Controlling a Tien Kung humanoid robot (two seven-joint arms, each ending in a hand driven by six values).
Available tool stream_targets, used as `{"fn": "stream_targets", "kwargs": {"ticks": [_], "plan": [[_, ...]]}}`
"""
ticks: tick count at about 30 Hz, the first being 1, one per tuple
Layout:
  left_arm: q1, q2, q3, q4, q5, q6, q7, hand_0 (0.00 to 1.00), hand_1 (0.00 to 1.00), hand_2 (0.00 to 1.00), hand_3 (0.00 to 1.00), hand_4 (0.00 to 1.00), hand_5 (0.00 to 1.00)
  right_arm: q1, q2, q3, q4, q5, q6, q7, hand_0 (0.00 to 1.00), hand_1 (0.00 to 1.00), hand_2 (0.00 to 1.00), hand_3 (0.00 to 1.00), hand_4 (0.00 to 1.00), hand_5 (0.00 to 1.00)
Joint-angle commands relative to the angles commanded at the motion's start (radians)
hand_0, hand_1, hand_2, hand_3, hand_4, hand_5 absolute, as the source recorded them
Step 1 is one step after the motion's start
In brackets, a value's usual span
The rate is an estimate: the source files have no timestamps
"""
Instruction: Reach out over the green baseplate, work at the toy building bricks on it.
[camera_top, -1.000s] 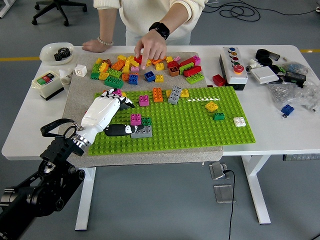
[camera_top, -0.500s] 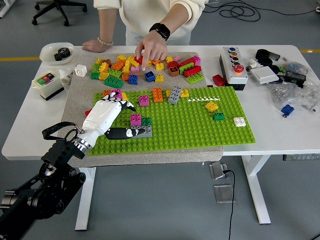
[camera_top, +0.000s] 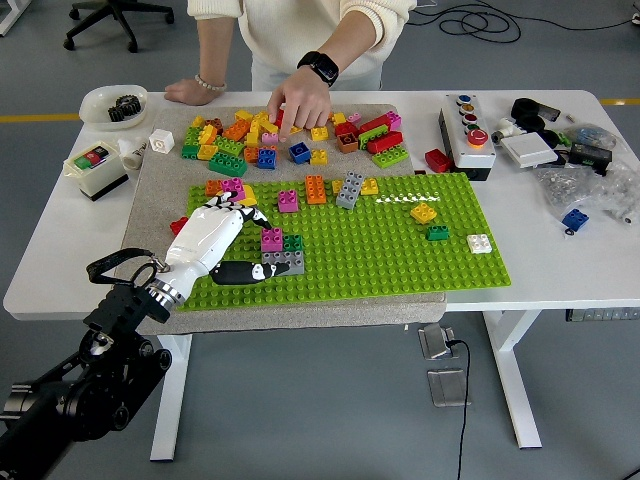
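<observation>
Left hand (camera_top: 213, 240), white-shelled on a black arm, lies low over the left end of the green baseplate (camera_top: 400, 255), its fingers loosely spread and closed on nothing, the dark thumb stretched along the plate toward a grey brick (camera_top: 285, 263) just beside its tip; whether thumb and brick touch cannot be told. Behind that grey brick, still on the baseplate, stand a magenta brick (camera_top: 272, 238) and a small green one (camera_top: 293, 243) side by side. Off the baseplate's left end, on the white table (camera_top: 60, 250), sits a white bowl (camera_top: 110, 104) with dark, gear-like parts inside, and nearer than it a small box with a red and a green button (camera_top: 94, 166). Along the baseplate's far edge stand an orange brick (camera_top: 316, 189), a tall grey brick (camera_top: 350, 188) and a small yellow one (camera_top: 369, 186). Beyond that edge, on the grey mat (camera_top: 160, 190) under the plate, lies a heap of loose bricks (camera_top: 290, 135) in many colours, and a person's hand (camera_top: 300, 100), with a dark watch on the wrist, reaches down into the heap; the person's other hand (camera_top: 188, 92) rests on the table's far edge. Toward the baseplate's right end sit a yellow brick (camera_top: 423, 212), a small green brick (camera_top: 437, 233) and a white brick (camera_top: 480, 243), each apart from the others. Past the baseplate's far right corner stands a grey control box (camera_top: 468, 122) with coloured buttons, and further right a clear bag (camera_top: 585, 190) holds small parts, a blue piece among them.
</observation>
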Motion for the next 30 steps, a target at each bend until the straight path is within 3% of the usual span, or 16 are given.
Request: {"fn": "stream_targets", "kwargs": {"ticks": [30], "plan": [[0.001, -0.006, 0.006, 0.014, 0.0, -0.008, 0.011, 0.872, 0.7, 0.661, 0.579, 0.998, 0.698, 0.001, -0.001, -0.007, 0.0, -0.003, 0.001, 0.0, 0.745, 0.637, 0.677, 0.635, 0.854, 0.558]]}}
